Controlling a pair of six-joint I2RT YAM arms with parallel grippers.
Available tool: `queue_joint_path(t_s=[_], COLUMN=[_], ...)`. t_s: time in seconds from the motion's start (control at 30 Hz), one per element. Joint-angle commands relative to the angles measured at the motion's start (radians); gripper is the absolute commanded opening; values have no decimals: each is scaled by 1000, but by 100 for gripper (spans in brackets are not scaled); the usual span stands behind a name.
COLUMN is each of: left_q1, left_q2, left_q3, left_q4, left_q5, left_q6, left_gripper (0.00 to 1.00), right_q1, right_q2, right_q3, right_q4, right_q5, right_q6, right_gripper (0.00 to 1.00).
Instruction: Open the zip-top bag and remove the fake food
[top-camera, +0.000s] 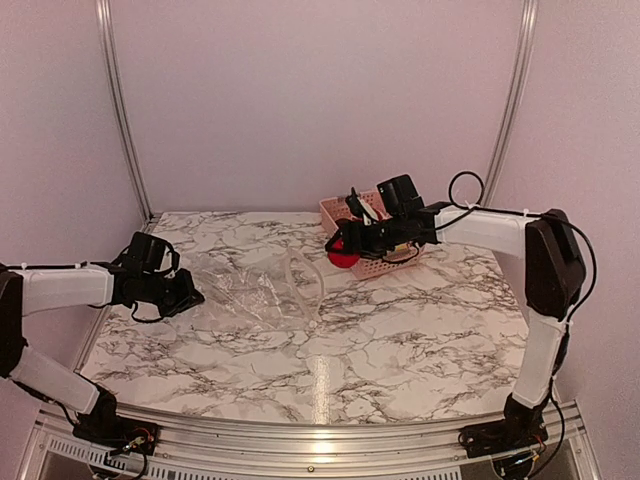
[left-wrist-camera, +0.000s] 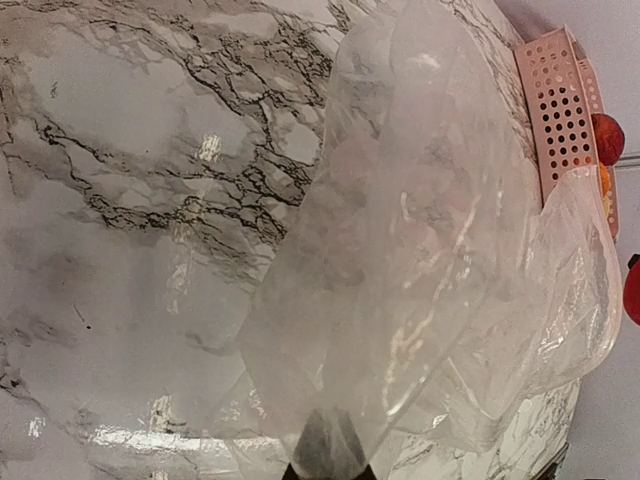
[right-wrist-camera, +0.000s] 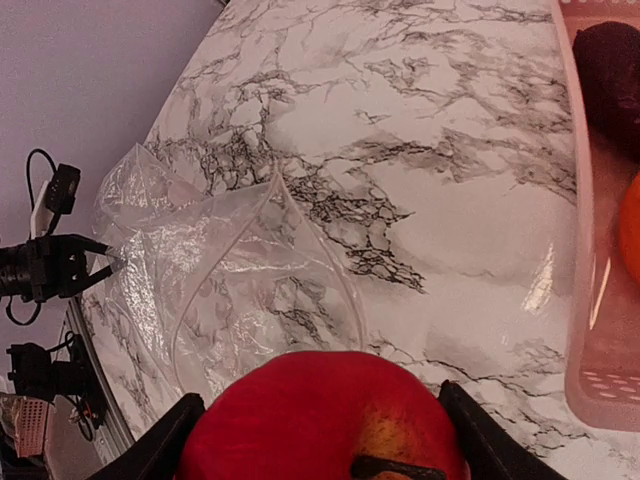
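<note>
Table (top-camera: 400, 330): marble-patterned; it carries the bag and the basket, and both arm bases sit at its near edge.
Right arm: rises from the near right corner and reaches across toward the far edge, forearm about level, wrist turned toward the table's middle. The right gripper (top-camera: 344, 250) hangs at the basket's near left corner.
Left arm: stretched low along the left edge, forearm level. The left gripper (top-camera: 190, 296) points toward the table's middle at the bag's left end.
Zip-top bag (top-camera: 262, 290): lies crumpled left of the table's middle, its zip mouth gaping toward the basket, and it looks empty. The left jaws are pinched tight on its closed end, probably to anchor it while food is drawn out.
Pink basket (top-camera: 340, 210): stands by the far edge, right of centre, and is likely the drop place. A dark red piece (right-wrist-camera: 610, 60) and an orange piece (right-wrist-camera: 630, 230) lie in it.
Red fruit (right-wrist-camera: 320, 410): clear of the bag, gripped between the right jaws, which stand wide and press both its sides. It appears lifted off the table beside the basket rim, so this reads as the carry step, with release over the basket to come.
</note>
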Motion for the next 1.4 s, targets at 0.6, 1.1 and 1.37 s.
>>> queue_joint_path(t_s=[0.6,1.1,1.37], left_q1=[4,5,4], left_q2=[103,108,121], left_q3=[80,84,89], left_q4=[42,33,36], left_q5=[34,28,38], left_q6=[-1,-4,-1], left_gripper=[0,0,0], right_q1=[-341,-349,-350], right_q2=[200,402,409], right_q3=[363,535,595], right_q4=[-111,-139,-169], right_q5=[127,185,169], right_q6=[-138,-211,-232], right_gripper=[74,85,95])
